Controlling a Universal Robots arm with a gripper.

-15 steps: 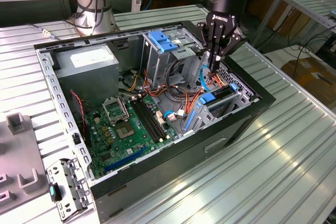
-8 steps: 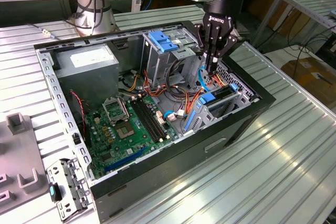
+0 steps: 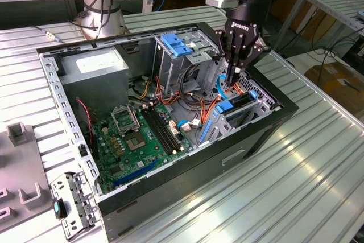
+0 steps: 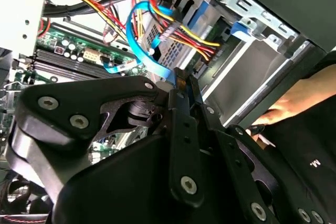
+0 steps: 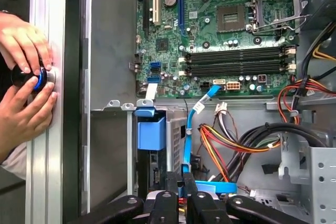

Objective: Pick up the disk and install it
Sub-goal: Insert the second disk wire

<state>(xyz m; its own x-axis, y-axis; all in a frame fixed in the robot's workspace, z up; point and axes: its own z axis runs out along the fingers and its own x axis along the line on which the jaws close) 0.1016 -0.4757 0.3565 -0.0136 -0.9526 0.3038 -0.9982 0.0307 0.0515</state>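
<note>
The tool (image 3: 234,75) is lowered into the computer case (image 3: 273,119) with fingers drawn together near the disk (image 5: 152,135), judged rigid, fragile, best gripped by its side rails.

arm's reaching straight down — end effector (image 3: 235,75) pointing downward, fingers (image 4: 181,103) pinched nearly together (black linkages folded in).
</note>
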